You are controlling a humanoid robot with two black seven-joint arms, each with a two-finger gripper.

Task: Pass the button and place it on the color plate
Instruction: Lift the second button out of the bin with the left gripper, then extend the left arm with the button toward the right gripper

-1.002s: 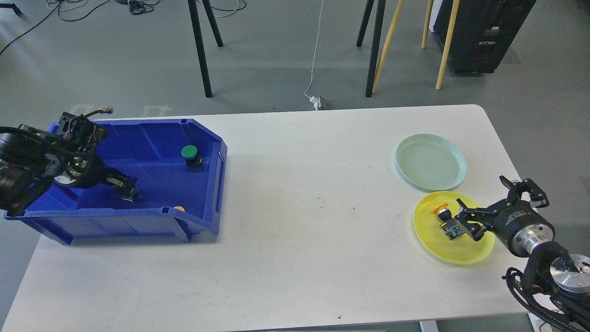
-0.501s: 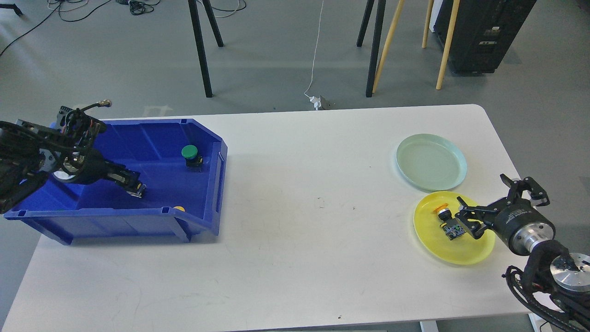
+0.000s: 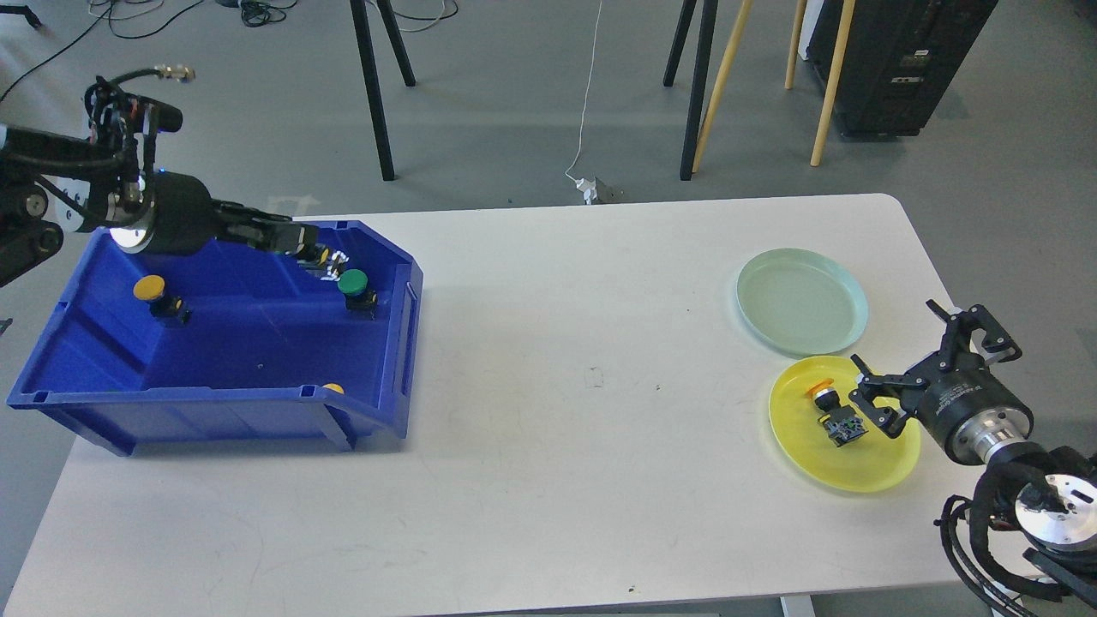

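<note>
A blue bin (image 3: 377, 411) on the left holds a green button (image 3: 352, 283), a yellow button (image 3: 151, 290) and another yellow one (image 3: 333, 388) mostly hidden behind the front wall. My left gripper (image 3: 315, 254) hangs above the bin's back right, just left of the green button, shut on a small button with a yellow cap. An orange-capped button (image 3: 834, 415) lies on the yellow plate (image 3: 857, 470). My right gripper (image 3: 904, 360) is open and empty over that plate's right edge, just right of the button. The pale green plate (image 3: 801, 300) is empty.
The bin's walls are below the left gripper. The two plates touch near the table's right edge. Wide white tabletop (image 3: 583, 377) lies between bin and plates. Chair and easel legs stand on the floor behind the table.
My left gripper rose from the bin floor up and right toward the green button, carrying a small button; the yellow button at the bin's left now shows. My right gripper drew back slightly.
</note>
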